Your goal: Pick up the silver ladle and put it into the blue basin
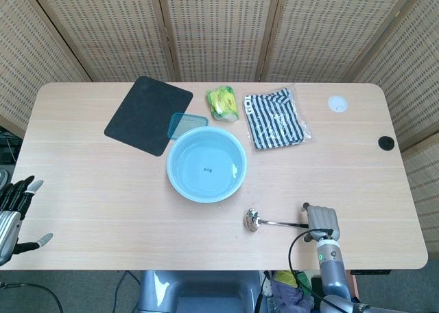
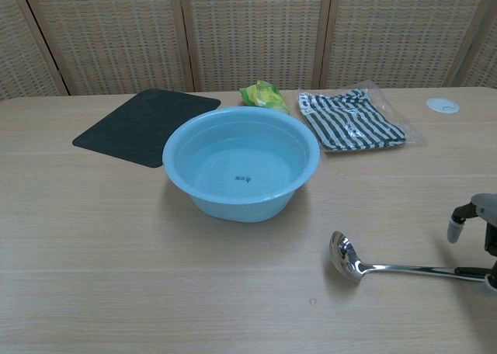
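Silver ladle (image 1: 281,222) lies flat on the table (image 1: 103,203), just right of and nearer the robot than the blue basin (image 1: 206,165), bowl end toward the basin, so the black handle tip is the free end to grab. Right hand (image 1: 322,222) sits over that handle end, grip not yet made; can't tell if the fingers are closed. Left hand (image 1: 12,213) is well left of the basin at the table edge, fingers spread, holding nothing, likely parked out of the way.

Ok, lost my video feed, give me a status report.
Right robot hand over ladle handle end, grasp unclear. Left robot hand open, at table edge. Ladle flat on table; path to blue basin unobstructed.
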### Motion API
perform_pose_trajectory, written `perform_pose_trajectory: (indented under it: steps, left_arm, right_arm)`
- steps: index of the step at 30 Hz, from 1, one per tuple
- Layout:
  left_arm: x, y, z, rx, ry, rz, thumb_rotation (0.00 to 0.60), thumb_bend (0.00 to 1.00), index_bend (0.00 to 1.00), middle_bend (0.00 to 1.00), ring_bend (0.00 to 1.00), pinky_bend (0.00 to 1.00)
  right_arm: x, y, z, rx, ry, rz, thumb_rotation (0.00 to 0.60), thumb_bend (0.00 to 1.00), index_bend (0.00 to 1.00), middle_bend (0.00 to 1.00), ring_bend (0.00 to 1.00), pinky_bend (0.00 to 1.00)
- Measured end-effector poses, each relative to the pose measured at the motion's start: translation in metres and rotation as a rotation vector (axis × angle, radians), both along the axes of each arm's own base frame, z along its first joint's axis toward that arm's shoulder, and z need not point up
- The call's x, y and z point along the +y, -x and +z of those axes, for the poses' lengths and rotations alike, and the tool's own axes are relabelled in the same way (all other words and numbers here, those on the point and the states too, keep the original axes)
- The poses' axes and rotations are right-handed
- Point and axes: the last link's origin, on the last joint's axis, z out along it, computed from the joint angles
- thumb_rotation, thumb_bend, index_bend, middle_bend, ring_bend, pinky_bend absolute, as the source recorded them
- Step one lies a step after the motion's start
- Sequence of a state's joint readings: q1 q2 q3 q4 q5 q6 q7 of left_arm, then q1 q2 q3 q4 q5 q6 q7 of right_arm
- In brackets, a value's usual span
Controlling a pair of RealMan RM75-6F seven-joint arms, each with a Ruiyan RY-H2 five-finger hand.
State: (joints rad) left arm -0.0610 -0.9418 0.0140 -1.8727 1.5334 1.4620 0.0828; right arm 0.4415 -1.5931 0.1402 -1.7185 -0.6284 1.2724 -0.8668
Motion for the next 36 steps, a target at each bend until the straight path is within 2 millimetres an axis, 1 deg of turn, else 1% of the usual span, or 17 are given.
perform_pose_trajectory:
  steps: [3, 7, 12, 23, 28, 36]
  left_arm:
    - [0.000, 0.000, 0.001, -0.002, -0.003, 0.001, 0.600, 0.00, 0.00, 0.00, 0.00, 0.00]
    - [-0.001, 0.001, 0.001, -0.002, -0.003, 0.002, 0.600, 0.00, 0.00, 0.00, 0.00, 0.00]
    - [-0.001, 0.001, 0.000, 0.004, 0.007, 0.002, 0.600, 0.00, 0.00, 0.00, 0.00, 0.00]
    - [-0.002, 0.000, -0.002, 0.008, 0.015, 0.001, 0.600, 0.00, 0.00, 0.00, 0.00, 0.00]
    - [-0.001, 0.000, -0.003, 0.010, 0.022, 0.005, 0.600, 0.00, 0.00, 0.00, 0.00, 0.00]
    - [-0.002, 0.000, -0.003, 0.012, 0.028, 0.007, 0.600, 0.00, 0.00, 0.00, 0.00, 0.00]
  right_arm:
    - [-0.002, -0.005, -0.005, -0.008, 0.007, 0.000, 0.600, 0.14, 0.41, 1.00, 0.96, 1.00]
    - [-0.003, -0.007, -0.009, 0.004, 0.018, 0.002, 0.600, 0.18, 0.43, 1.00, 0.96, 1.00]
    - [-0.002, -0.005, -0.013, 0.021, 0.011, -0.015, 0.600, 0.31, 0.44, 1.00, 0.96, 1.00]
    - [0.000, -0.005, -0.015, 0.024, 0.004, -0.007, 0.600, 0.32, 0.45, 1.00, 0.96, 1.00]
    - [0.001, -0.003, -0.016, 0.037, 0.002, 0.003, 0.600, 0.36, 0.45, 1.00, 0.96, 1.00]
    - [0.004, 0.005, -0.020, 0.065, 0.001, 0.017, 0.600, 0.36, 0.45, 1.00, 0.96, 1.00]
